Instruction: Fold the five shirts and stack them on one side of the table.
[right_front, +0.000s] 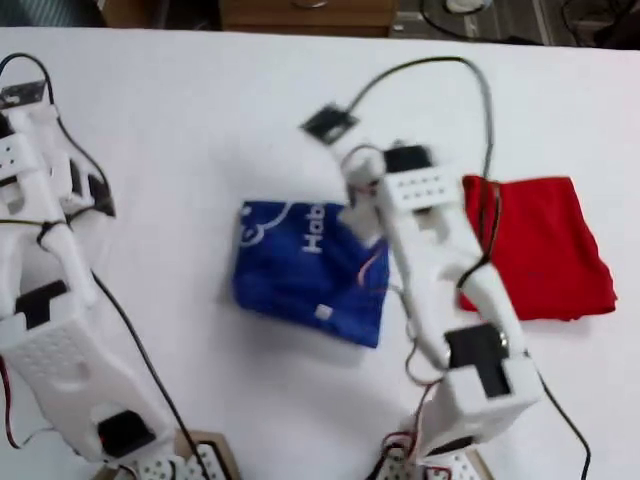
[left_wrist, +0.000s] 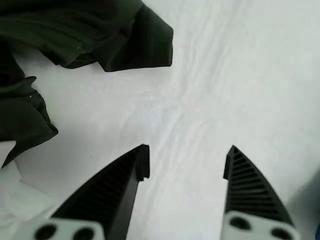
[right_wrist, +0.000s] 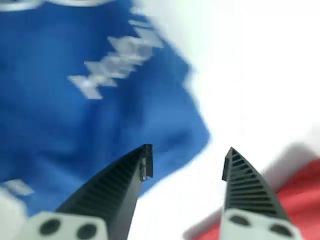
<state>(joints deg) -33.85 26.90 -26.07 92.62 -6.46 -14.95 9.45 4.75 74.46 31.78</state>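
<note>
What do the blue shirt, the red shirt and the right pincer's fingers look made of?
Blue folded shirt with white print: soft matte cloth, going by its limp creased edges. Red folded shirt: similar matte cloth; fibre unclear. Right pincer, black fingers: hard plastic, seemingly, with ribbed inner faces.

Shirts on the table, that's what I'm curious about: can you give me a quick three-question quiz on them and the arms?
1. True or false: the blue shirt lies on top of the red shirt.
2. The right gripper hangs over: A) the blue shirt's edge, B) a yellow towel, C) a cup.
3. Fill in: the left gripper, near a crumpled dark shirt, is ___ (open or shut).
Key: 1 false, they lie side by side. 2 A. 3 open.
</note>
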